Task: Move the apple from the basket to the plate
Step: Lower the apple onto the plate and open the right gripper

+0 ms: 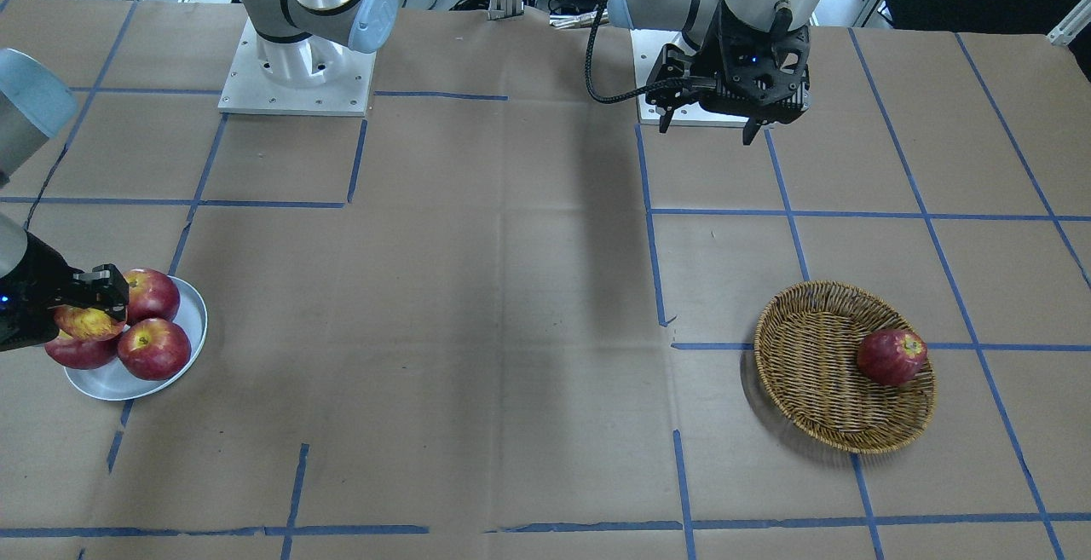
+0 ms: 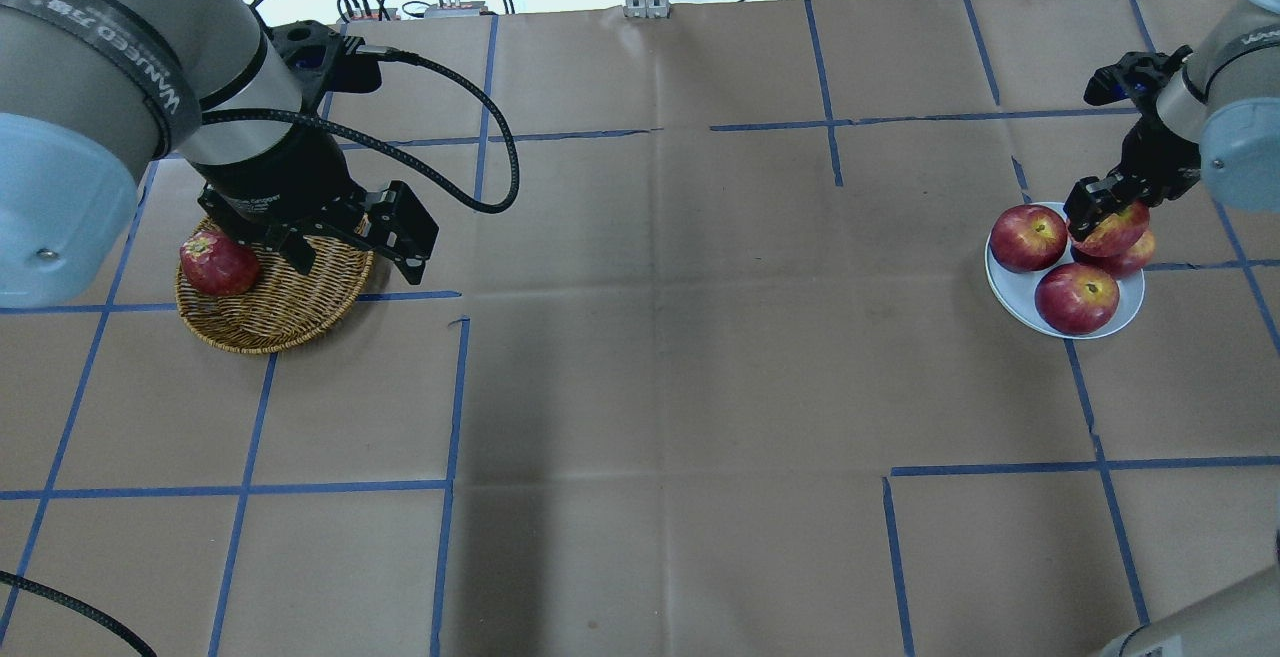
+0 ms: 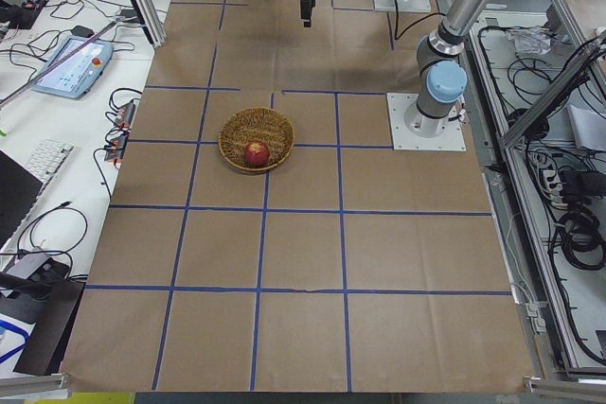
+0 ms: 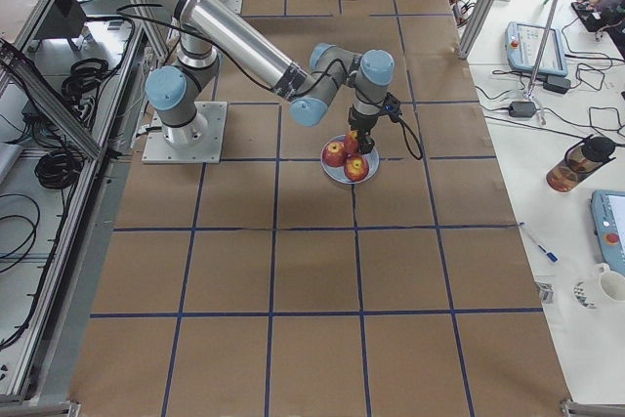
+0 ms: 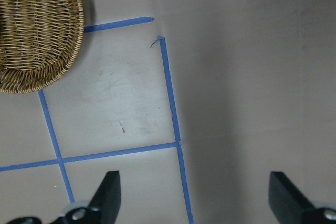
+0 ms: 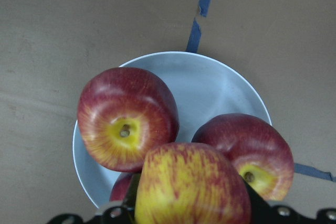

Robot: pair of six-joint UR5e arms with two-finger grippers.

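**A:** Where is the apple (image 6: 191, 187) now?

**B:** It is out of the basket (image 2: 285, 337) and over the plate (image 6: 220, 90), at the other end of the worktop (image 2: 660, 337). The right fingers (image 1: 106, 283) pinch it from two sides.

**A:** So the task is almost finished?

**B:** I think most of it, yes. The carrying looks complete. What is left is to put the apple down, to let it go and to draw the arm away.

**A:** Does it rest on something already?

**B:** I cannot tell. Three red apples (image 6: 126, 119) lie on the plate, and this one is just above them or maybe touching. Little bare plate is free, so in my judgement it may roll when it is let go.

**A:** And the other arm?

**B:** The left fingers (image 5: 107, 195) are spread wide and hold nothing. They are above the worktop, beside the basket. One dark apple (image 2: 218, 264) lies in the basket.
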